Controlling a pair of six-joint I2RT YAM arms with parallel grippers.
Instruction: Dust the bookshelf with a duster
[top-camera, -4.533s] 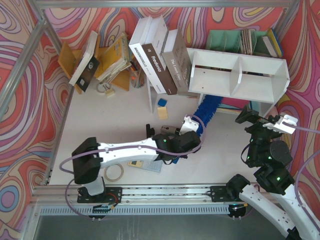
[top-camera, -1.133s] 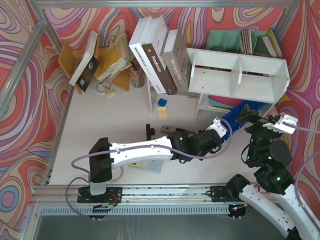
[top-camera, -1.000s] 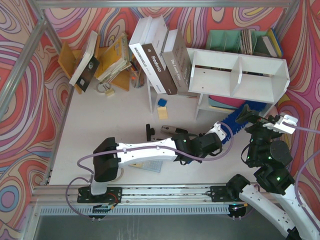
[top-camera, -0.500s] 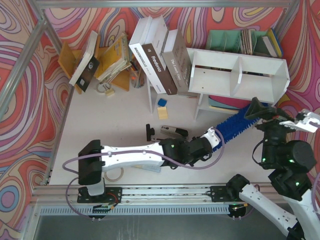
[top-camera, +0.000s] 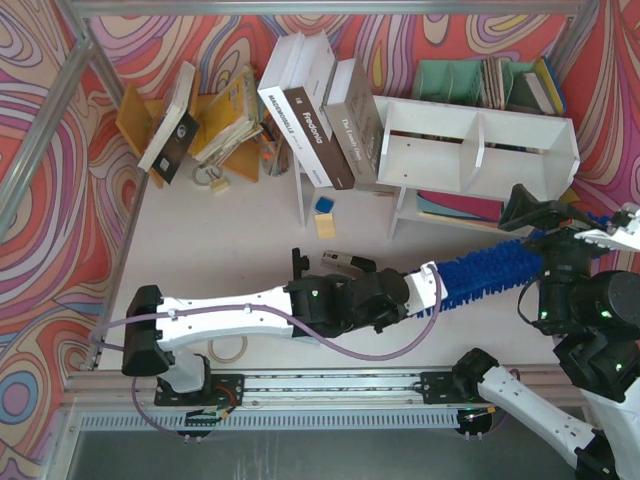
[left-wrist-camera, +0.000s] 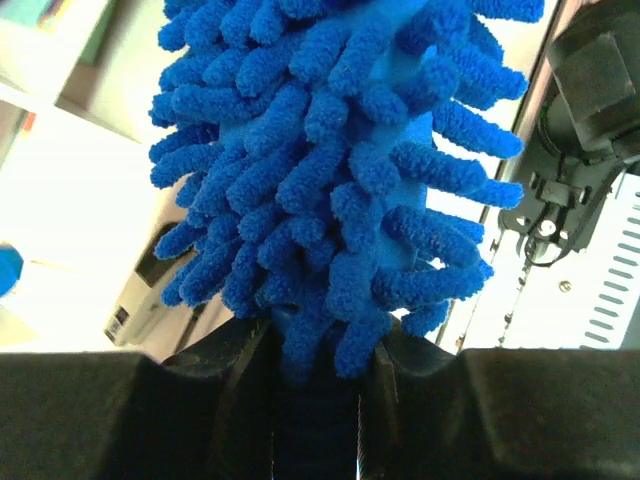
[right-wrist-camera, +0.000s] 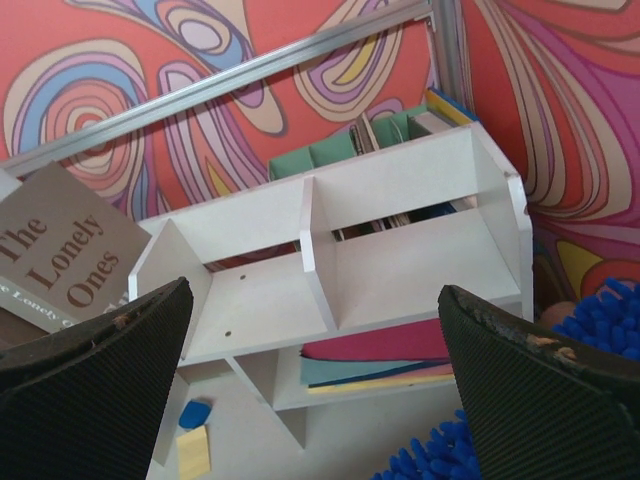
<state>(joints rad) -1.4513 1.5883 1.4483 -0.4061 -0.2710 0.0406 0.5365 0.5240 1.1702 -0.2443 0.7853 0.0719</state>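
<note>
Cell walls (top-camera: 40, 200): fabric print, red/orange/purple swirls, hung on an aluminium frame (top-camera: 60, 135). Table (top-camera: 200, 250): flat, matte white.

Far left: orange wooden rack (top-camera: 135, 118) with books propped in it at angles. Near edge: metal rail (top-camera: 330, 384) carrying both arm bases. A tape roll (top-camera: 228, 348) lies just behind it, partly under the left arm (top-camera: 250, 305).

Centre back: thick hardbacks (top-camera: 315, 115) lean in a row, with white and brown covers. The rightmost sits just beside the bookshelf's (top-camera: 480, 150) left end. In front of them on the table are a small blue block (top-camera: 323, 204) and a yellow block (top-camera: 326, 225), close together.

The left arm lies low across the table; it has white links and black joints. The left gripper (top-camera: 428, 280) is clamped narrow on the duster (top-camera: 495, 268). In the wrist view the black fingers (left-wrist-camera: 225, 365) pinch the blue plastic stem right where the fluff begins.

Duster head: royal blue, fat microfibre noodles, long cylinder, nearly level, pointing right. It sits on the near side of the bookshelf, in front of the lower level and not inside any compartment. Contact with the board: can't tell.

Bookshelf: smooth white board with one vertical divider and two upper bays. Flat pink, teal and yellow items (right-wrist-camera: 380, 355) are stacked in the lower level. A teal slotted organizer (top-camera: 450, 75) stands behind it at the wall.

The right gripper (top-camera: 568, 222) hangs over the duster tip, jaws spread wide, holding nothing. Its pads (right-wrist-camera: 540, 380) are black ribbed rubber with scuffed edges.
</note>
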